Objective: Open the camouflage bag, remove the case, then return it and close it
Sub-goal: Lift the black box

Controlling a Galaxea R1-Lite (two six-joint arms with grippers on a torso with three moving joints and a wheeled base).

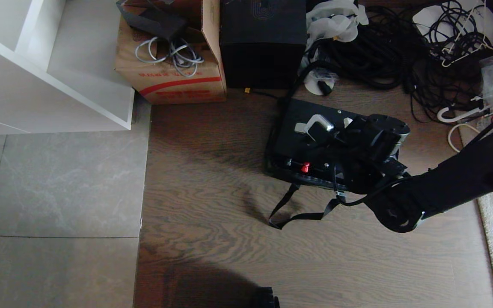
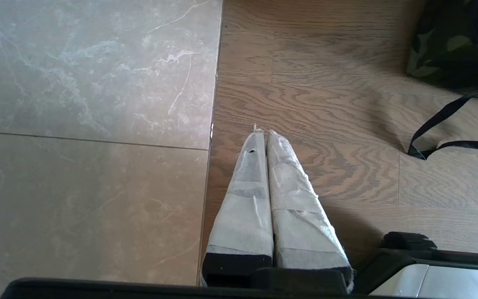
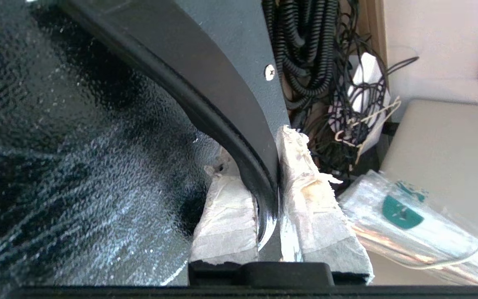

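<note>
right pincer [image 3: 270,195], at the end of the right arm [image 1: 456,179]: its tape-wrapped fingers [image 3: 305,187] are nearly closed, pinching the curved black handle of the case [image 3: 206,54] between them. in the head view the flat black case [image 1: 310,141], with a white tag and a small red spot on its near edge, sits over the camouflage bag [image 2: 438,45], most of which it hides; the bag's black strap [image 1: 302,209] trails forward across the wooden floor [image 1: 212,188]. behind the case stand a taller black box [image 1: 263,42] and a brown cardboard box [image 1: 173,68] with a red stripe, holding grey cable; a tangle of black cables [image 1: 400,47] lies to the right. left pincer [image 2: 266,137]: fingers pressed together, empty, hanging over the wood beside the grey tiles [image 2: 89,124], well apart from the bag.
</note>
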